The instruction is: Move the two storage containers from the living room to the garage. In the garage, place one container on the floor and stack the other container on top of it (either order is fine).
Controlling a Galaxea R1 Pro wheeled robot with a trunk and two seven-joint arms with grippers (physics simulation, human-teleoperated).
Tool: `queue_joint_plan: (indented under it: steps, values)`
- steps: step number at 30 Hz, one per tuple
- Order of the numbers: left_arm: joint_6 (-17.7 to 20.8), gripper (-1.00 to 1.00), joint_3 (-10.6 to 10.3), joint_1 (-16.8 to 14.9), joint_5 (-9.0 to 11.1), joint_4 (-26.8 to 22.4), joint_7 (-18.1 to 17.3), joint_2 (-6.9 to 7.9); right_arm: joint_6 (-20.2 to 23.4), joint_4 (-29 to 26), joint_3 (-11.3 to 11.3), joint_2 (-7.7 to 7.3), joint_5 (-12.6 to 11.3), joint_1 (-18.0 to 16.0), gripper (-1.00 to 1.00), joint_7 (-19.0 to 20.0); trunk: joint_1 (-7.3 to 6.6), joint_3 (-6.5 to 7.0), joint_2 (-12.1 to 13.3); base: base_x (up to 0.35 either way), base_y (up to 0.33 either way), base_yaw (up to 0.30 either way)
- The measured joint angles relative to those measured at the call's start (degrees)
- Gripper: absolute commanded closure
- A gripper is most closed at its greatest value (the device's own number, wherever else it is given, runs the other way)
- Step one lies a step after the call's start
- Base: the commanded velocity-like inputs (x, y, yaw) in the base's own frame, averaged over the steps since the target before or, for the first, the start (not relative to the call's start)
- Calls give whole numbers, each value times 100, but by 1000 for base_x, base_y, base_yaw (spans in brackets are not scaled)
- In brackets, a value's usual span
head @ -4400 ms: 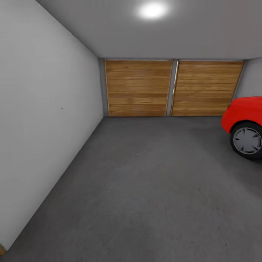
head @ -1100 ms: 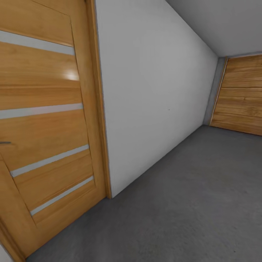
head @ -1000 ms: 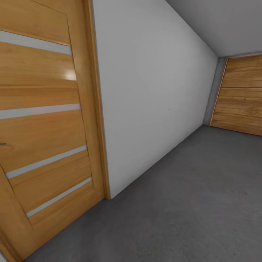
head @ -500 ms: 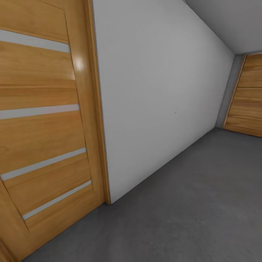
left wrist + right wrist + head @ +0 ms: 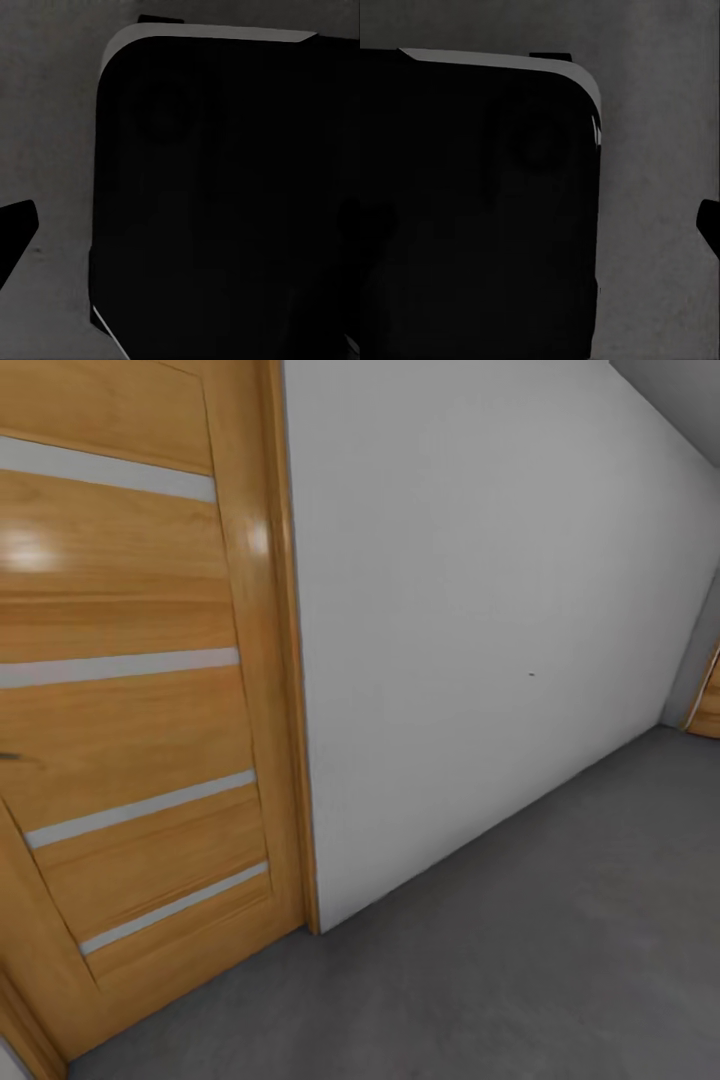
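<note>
Head view faces an orange wooden door point(image 5: 130, 710) with pale horizontal strips, set at the near end of a light grey wall point(image 5: 500, 610) that runs back toward a sliver of wooden plank door point(image 5: 708, 705) at the far right edge. Dark grey mottled concrete floor point(image 5: 520, 950) spreads below, so the robot stands inside the garage, close to its entry. Neither storage container appears in any view, so their whereabouts cannot be told; the camera aimed at the door suggests, as a judgement, that the robot is turned to leave and fetch one. Left wrist view looks down on a dark rounded robot body panel point(image 5: 225, 202) with rough grey floor beside it; right wrist view shows a like dark panel point(image 5: 472, 210) over the same floor. This fits arms hanging tucked low for driving. Whether either claw is wide or closed cannot be told.
</note>
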Motion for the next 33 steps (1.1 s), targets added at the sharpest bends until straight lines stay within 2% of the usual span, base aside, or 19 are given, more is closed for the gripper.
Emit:
queue_joint_plan:
  steps: [8, 33]
  values:
    - [0, -100, -1, 0, 0, -1, 0, 2, -2, 0, -2, 1, -1, 0, -100, -6, 1, -1, 0, 173, -130, 269]
    - [0, -100, 0, 0, 0, 0, 0, 3, -9, 0, -1, -2, 0, 0, -100, -6, 2, 0, 0, 3, -2, 269]
